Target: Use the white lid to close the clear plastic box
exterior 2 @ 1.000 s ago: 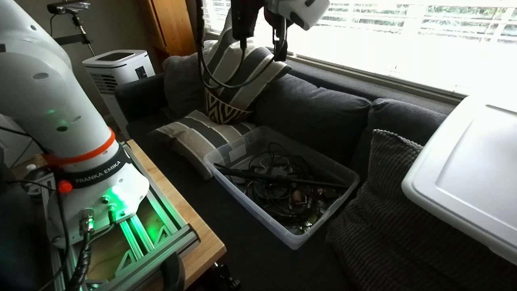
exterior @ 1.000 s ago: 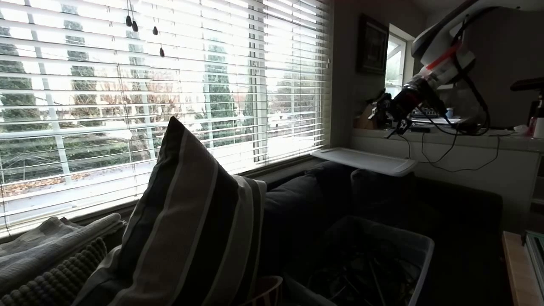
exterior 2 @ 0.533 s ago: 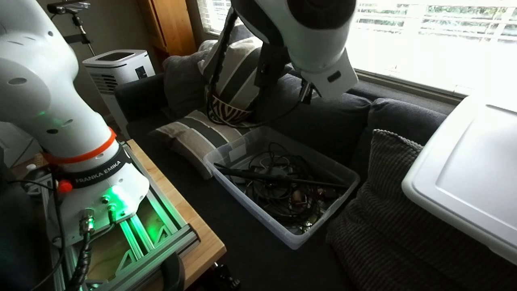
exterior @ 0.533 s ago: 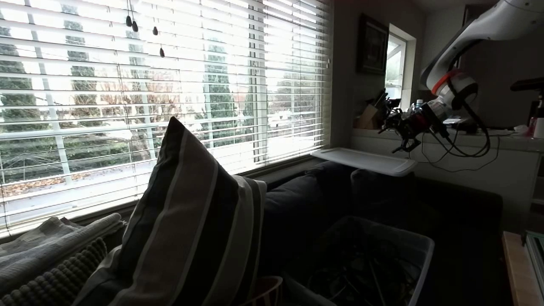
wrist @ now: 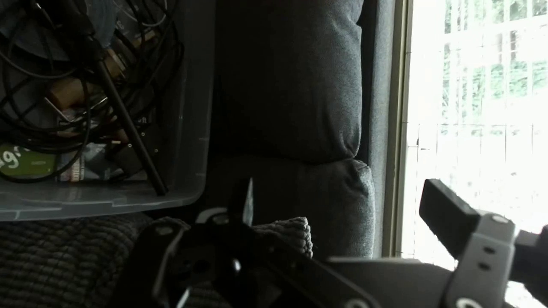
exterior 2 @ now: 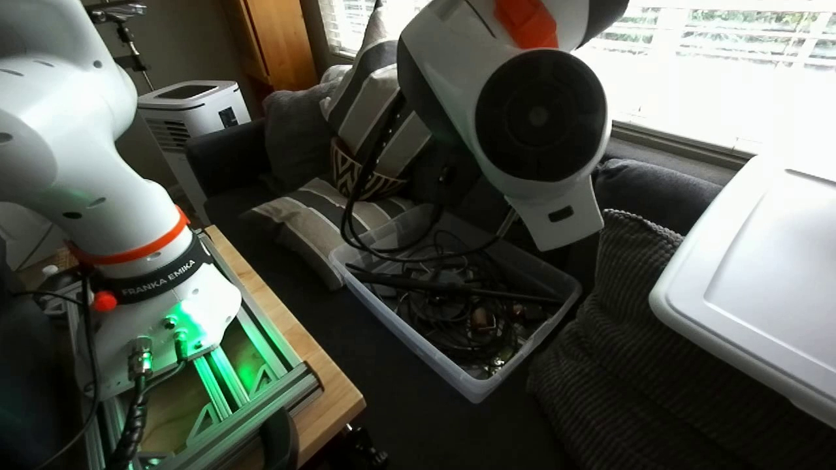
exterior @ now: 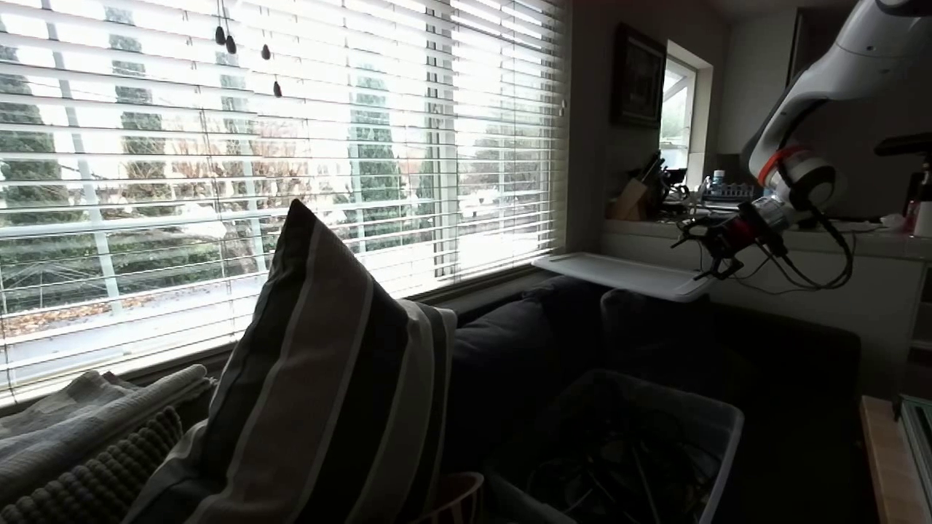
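I've got a striped cushion (exterior: 313,378) up front in an exterior view, then the clear plastic box (exterior: 699,411), uncovered with cables (wrist: 43,149) inside. Farther back my claw (exterior: 686,262) hangs spread wide; the white lid (exterior: 626,276) sits behind it, well off the box.

- Box (exterior 2: 408,331): 1
- Lid (exterior 2: 771,287): 1, apart from box
- Striped cushions (exterior 2: 320,220): at least 2, near box
- Ribbed cushion (exterior 2: 607,356): 1, beside box
- Bowl (exterior 2: 379,186): 1, near box
- Rod (wrist: 128,124): 1, in box
- Cables (wrist: 47,146): in box, too tangled to count
- Gripper (wrist: 339,192): 1, apart from box; fingers (wrist: 447,214): 2
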You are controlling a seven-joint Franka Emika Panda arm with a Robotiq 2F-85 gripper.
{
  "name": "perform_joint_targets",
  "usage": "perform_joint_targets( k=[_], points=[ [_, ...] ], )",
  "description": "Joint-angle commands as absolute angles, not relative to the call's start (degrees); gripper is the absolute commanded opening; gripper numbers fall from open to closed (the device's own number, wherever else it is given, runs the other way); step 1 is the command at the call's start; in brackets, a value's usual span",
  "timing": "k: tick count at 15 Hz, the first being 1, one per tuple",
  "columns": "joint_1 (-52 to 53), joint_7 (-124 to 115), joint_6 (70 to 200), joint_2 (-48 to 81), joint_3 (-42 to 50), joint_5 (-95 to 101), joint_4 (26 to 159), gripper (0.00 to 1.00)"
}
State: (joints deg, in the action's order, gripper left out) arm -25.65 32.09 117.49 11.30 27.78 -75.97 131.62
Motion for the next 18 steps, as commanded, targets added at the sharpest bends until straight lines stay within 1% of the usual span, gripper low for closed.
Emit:
perform_joint_targets(
  k=[1, 6, 12, 18],
  points=[
    [-26.2, 31.9, 117.6, 10.9, 26.9, -75.8, 131.6, 1.00],
    [-26.1, 31.9, 117.6, 10.5, 26.7, -75.8, 131.6, 1.00],
    [-31.5, 26.2, 106.5, 26.2, 26.1, -82.7, 117.4, 1.00],
    [-39.7, 23.3, 101.0, 41.6, 23.3, -86.4, 103.3, 1.00]
  ],
)
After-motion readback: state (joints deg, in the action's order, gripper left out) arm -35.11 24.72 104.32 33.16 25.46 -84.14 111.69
